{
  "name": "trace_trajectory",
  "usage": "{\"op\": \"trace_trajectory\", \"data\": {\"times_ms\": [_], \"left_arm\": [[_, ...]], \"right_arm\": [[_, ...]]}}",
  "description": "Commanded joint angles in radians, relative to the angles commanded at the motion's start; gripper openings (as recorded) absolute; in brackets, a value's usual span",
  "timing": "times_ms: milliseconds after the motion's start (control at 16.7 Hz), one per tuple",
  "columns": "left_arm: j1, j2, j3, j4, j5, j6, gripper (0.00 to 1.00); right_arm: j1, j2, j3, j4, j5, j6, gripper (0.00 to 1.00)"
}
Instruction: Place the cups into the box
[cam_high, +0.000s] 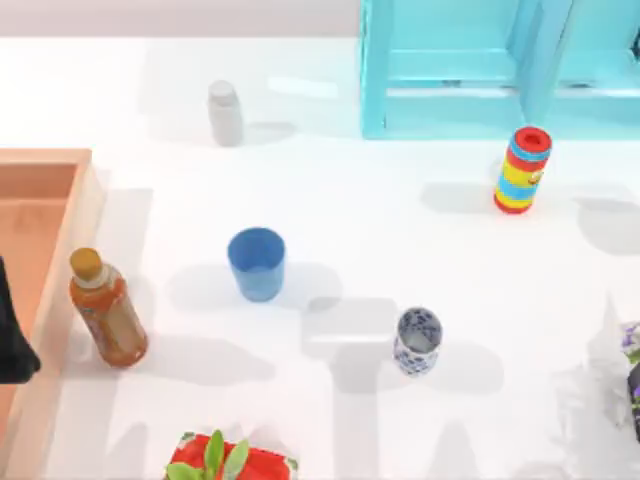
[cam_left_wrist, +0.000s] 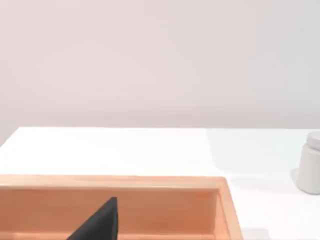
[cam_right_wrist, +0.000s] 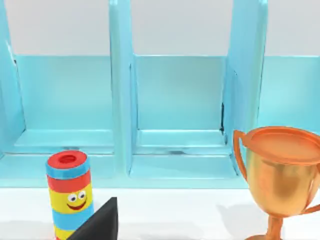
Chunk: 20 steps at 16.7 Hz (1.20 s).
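**Both cups on table, outside box**

Top view: blue cup (cam_high: 256, 262) stands upright near table centre; white floral cup (cam_high: 417, 340) sits nearer and to its right, well apart. Wooden box (cam_high: 62, 262) lies at the left edge, cut off by the frame. An amber bottle (cam_high: 106, 310) stands just beside the box's right wall.

Left gripper (cam_high: 14, 335) hangs over the box; whether it is spread or pressed together, cannot tell. The left wrist view adds the box's far corner (cam_left_wrist: 222, 200) and a grey-white bottle (cam_left_wrist: 310, 162).

The right wrist view adds a gold trophy (cam_right_wrist: 280, 177), a striped cylinder (cam_right_wrist: 70, 195) and a turquoise shelf (cam_right_wrist: 175, 115). Right gripper (cam_high: 634, 395) is cut off at the right edge, fingers unreadable.
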Motion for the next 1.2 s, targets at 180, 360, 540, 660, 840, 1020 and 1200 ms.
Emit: {"op": "trace_trajectory", "data": {"times_ms": [180, 360, 540, 660, 840, 1020, 1200], "left_arm": [[-0.004, 0.009, 0.009, -0.005, 0.002, -0.003, 1.0], [-0.044, 0.097, 0.094, -0.055, 0.014, -0.029, 1.0], [-0.117, 0.278, 0.253, -0.161, 0.032, -0.077, 1.0], [-0.177, 0.438, 0.387, -0.258, 0.042, -0.115, 1.0], [-0.279, 0.722, 0.618, -0.435, 0.053, -0.178, 1.0], [-0.381, 1.032, 0.872, -0.638, 0.056, -0.244, 1.0], [-0.468, 1.341, 1.136, -0.851, 0.049, -0.31, 1.0]], "right_arm": [[0.0, 0.0, 0.0, 0.0, 0.0, 0.0, 1.0], [0.0, 0.0, 0.0, 0.0, 0.0, 0.0, 1.0], [0.0, 0.0, 0.0, 0.0, 0.0, 0.0, 1.0], [0.0, 0.0, 0.0, 0.0, 0.0, 0.0, 1.0], [0.0, 0.0, 0.0, 0.0, 0.0, 0.0, 1.0], [0.0, 0.0, 0.0, 0.0, 0.0, 0.0, 1.0], [0.0, 0.0, 0.0, 0.0, 0.0, 0.0, 1.0]]}}
